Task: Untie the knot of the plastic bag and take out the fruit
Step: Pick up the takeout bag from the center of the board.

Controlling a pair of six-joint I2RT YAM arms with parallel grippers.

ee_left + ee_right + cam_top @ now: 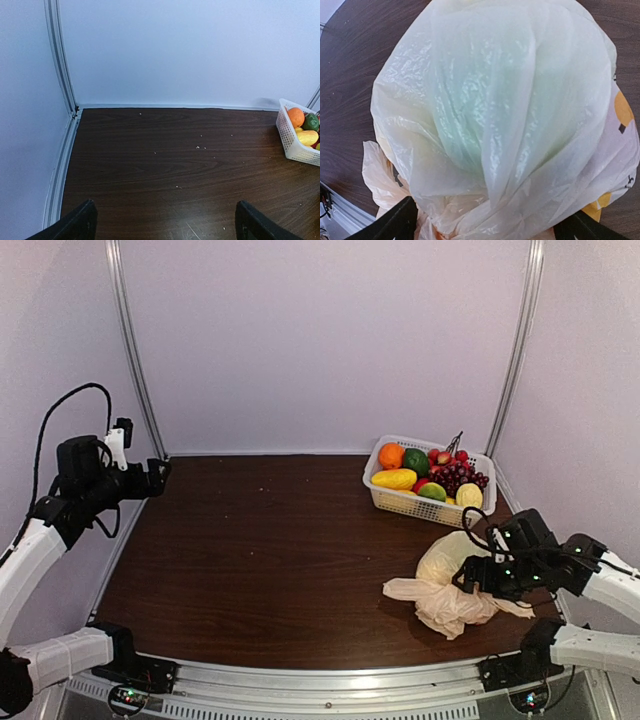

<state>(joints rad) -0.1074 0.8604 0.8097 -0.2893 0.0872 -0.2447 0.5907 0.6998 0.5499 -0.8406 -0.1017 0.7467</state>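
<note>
1. While your right gripper [487, 225] hangs directly over the plastic bag [447, 590], its jaws stand wide. One finger is at each side of the crinkled bundle, and they pinch nothing that I can see. That straddle looks like a set-up for a bite on the plastic.
2. You find the bag on the table [270, 550] at the near right, just in front of the white basket [400, 502]. It is slumped, with a loose flap trailing to the left.
3. Look through the film in the right wrist view: a pale green round shape shows, likely a piece of the fruit [470, 115]. By that, the load is inside and not yet taken out.
4. You cannot pick out the knot with any certainty. The plastic gathers into folds between the fingers low in the wrist view, but whether that is the tie I cannot tell.
5. Your left gripper [160, 475] is raised at the far left, jaws wide and empty, well apart from the bag. It is probably parked there to leave the right arm room.
6. Expect the thin plastic to slip. Closing on the bag's body would likely trap fruit, not the handles.
</note>
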